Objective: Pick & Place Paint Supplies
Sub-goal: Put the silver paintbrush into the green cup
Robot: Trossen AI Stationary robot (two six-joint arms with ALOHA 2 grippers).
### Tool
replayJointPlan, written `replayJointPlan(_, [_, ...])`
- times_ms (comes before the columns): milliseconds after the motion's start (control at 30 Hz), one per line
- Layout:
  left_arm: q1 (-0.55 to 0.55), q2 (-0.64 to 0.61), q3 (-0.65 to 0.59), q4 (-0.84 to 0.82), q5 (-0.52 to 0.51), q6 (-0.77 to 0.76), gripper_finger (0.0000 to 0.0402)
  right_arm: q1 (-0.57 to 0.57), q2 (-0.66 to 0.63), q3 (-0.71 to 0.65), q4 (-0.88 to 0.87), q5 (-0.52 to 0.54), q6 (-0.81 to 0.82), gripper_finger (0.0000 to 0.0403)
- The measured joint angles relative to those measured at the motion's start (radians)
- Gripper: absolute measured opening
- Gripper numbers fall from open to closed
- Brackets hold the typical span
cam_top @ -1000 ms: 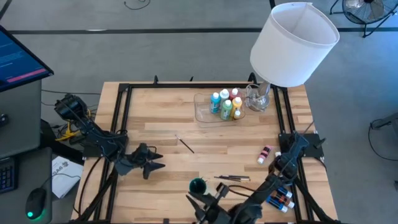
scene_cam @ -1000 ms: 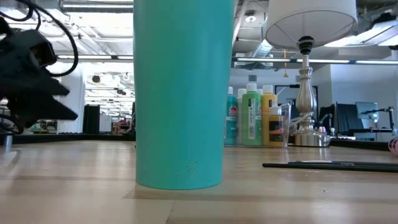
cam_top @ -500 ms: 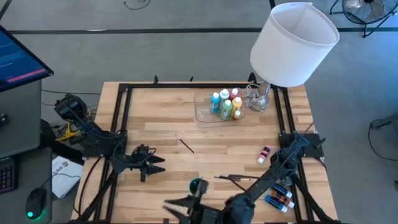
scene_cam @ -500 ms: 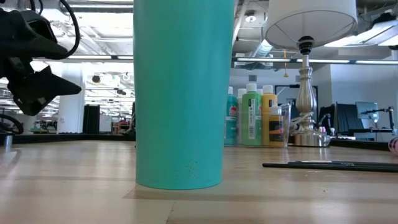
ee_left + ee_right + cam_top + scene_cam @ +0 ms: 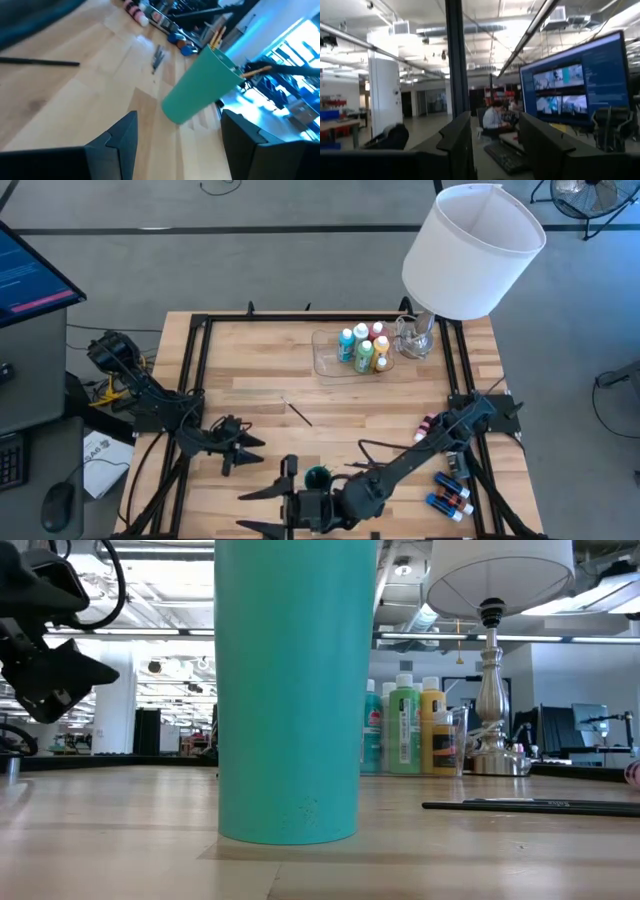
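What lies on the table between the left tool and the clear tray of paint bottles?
One thin dark brush on otherwise bare wood, between the left tool and the tray; the high view shows it.

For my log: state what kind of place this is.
Probably a robotics lab in an open-plan office: a butcher-block table with mounted arms, a large monitor showing camera feeds, and a person seated at a desk beyond.

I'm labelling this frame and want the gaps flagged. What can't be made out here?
- Cup, low view: rim cut off at the top edge; it hides the table behind it.
- Cup contents, high view: too small.
- Bottles in the tray: the front ones hide part of the back ones.
- Right gripper, high view: partly cut off by the bottom edge.
- Bottle: the right arm covers part of it.
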Motion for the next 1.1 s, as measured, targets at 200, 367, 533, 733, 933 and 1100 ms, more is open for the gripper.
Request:
replayJointPlan(200, [-0.043, 0.000, 0.000, 0.000, 0.013, 0.001, 0.0186, 0.001, -0.016, -0.004, -0.069, 0.005, -0.010, 0.0104])
replayJointPlan(367, [-0.057, 0.000, 0.000, -0.001, 0.012, 0.001, 0.0186, 0.002, -0.016, -0.004, -0.126, 0.007, -0.013, 0.0012])
replayJointPlan(533, [-0.061, 0.000, 0.000, -0.001, 0.005, 0.001, 0.0186, 0.007, -0.016, -0.004, -0.208, 0.192, 0.058, 0.0005])
replayJointPlan(733, [-0.061, 0.000, 0.000, 0.000, -0.040, 0.023, 0.0186, 0.062, -0.015, -0.004, -0.234, 0.703, 0.045, 0.0001])
replayJointPlan(933, [-0.052, 0.000, 0.000, 0.001, -0.074, 0.041, 0.0186, 0.118, -0.015, -0.004, -0.235, 0.871, -0.032, 0.0001])
replayJointPlan(1100, [-0.042, 0.000, 0.000, 0.008, -0.080, 0.051, 0.0186, 0.125, 0.017, -0.086, -0.264, 0.926, 0.100, 0.0000])
